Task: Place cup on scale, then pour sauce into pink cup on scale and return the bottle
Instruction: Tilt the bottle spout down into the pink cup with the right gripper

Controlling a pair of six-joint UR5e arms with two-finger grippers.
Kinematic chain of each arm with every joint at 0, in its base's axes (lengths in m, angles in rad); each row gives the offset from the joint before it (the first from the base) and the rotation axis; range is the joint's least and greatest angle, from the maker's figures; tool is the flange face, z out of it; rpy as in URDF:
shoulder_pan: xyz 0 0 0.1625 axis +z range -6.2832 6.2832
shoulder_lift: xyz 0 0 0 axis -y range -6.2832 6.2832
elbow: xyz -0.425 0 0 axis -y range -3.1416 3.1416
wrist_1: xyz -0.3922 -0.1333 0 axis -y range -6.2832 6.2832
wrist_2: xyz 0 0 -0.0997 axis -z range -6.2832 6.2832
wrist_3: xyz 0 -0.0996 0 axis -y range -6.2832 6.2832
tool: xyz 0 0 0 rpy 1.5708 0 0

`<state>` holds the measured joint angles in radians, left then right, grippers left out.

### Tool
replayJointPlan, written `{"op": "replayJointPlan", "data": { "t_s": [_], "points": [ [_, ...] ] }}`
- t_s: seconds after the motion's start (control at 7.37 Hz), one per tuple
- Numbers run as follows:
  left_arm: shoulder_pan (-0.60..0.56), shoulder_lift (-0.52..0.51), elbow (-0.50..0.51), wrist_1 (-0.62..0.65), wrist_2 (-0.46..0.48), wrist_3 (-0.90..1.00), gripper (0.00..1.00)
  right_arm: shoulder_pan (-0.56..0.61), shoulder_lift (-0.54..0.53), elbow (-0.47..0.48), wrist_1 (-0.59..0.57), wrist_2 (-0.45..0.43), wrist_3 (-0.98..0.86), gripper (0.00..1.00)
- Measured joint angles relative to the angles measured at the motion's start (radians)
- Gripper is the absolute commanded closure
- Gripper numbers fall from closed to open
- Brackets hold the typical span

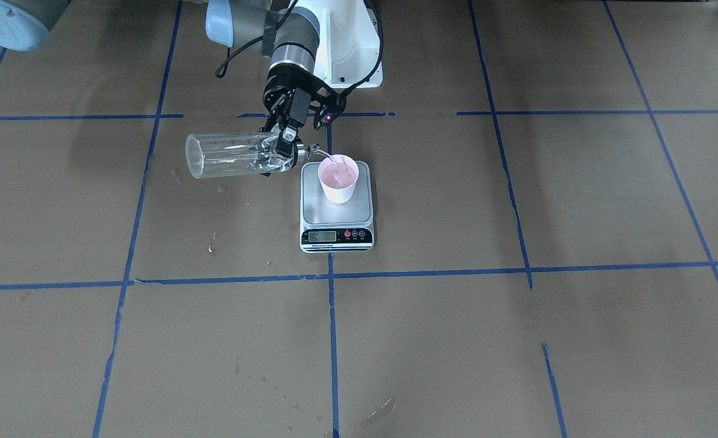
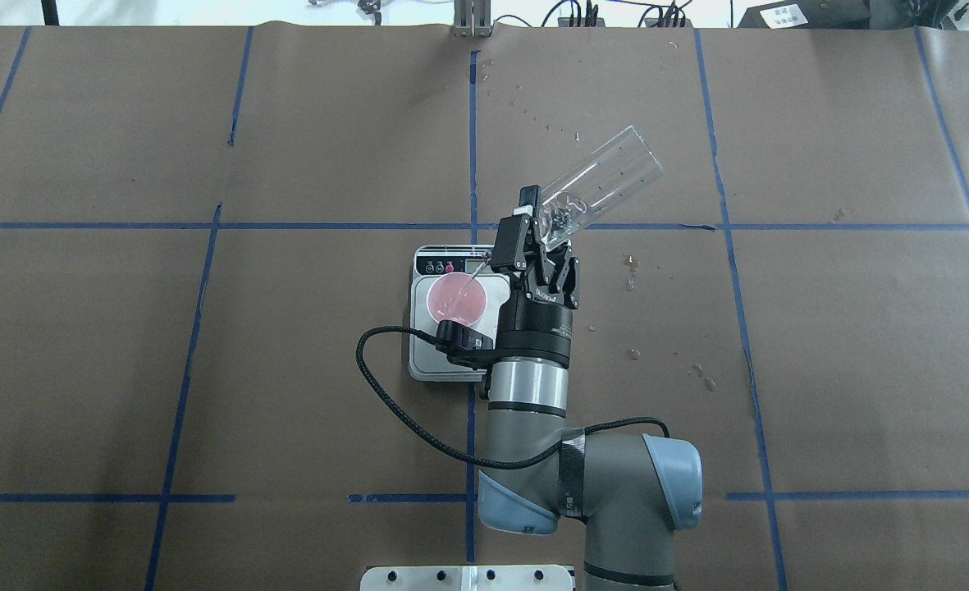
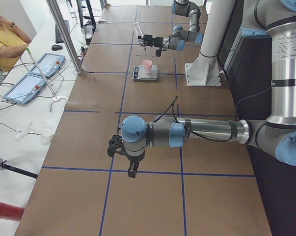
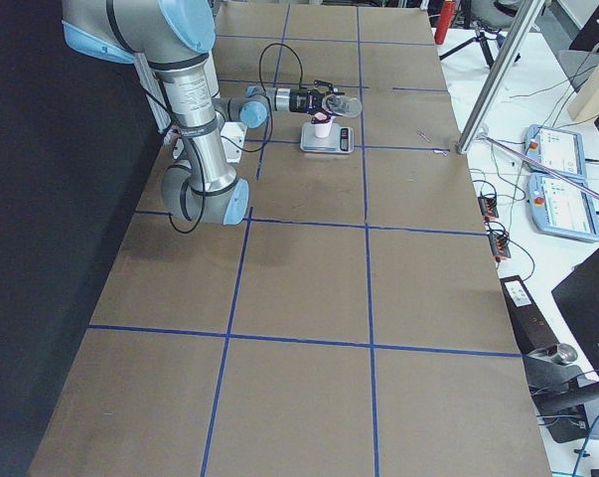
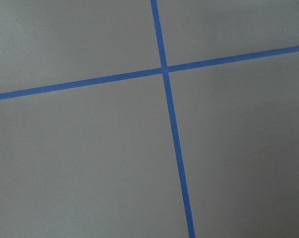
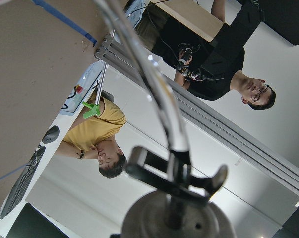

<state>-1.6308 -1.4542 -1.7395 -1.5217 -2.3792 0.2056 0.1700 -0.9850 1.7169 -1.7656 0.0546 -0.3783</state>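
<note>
My right gripper is shut on the neck end of the clear glass bottle. It holds the bottle tipped almost level, with the spout over the cup's rim. A thin stream of clear sauce runs into the pink cup. The cup stands upright on the steel scale and holds liquid. The right wrist view shows the metal cap and spout close up. My left gripper hangs over bare table far from the scale, and I cannot tell whether it is open.
Water drops lie on the brown paper right of the scale and near the front. Blue tape lines cross the table. The white arm mount stands behind the scale. Operators sit past the table's far edge.
</note>
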Motion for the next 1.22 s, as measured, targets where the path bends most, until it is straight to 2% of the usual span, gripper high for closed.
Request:
{"op": "replayJointPlan", "data": {
  "t_s": [1.22],
  "points": [
    [-0.001, 0.000, -0.001, 0.000, -0.001, 0.000, 0.00, 0.002, -0.004, -0.005, 0.000, -0.014, -0.008, 1.00]
  ]
}}
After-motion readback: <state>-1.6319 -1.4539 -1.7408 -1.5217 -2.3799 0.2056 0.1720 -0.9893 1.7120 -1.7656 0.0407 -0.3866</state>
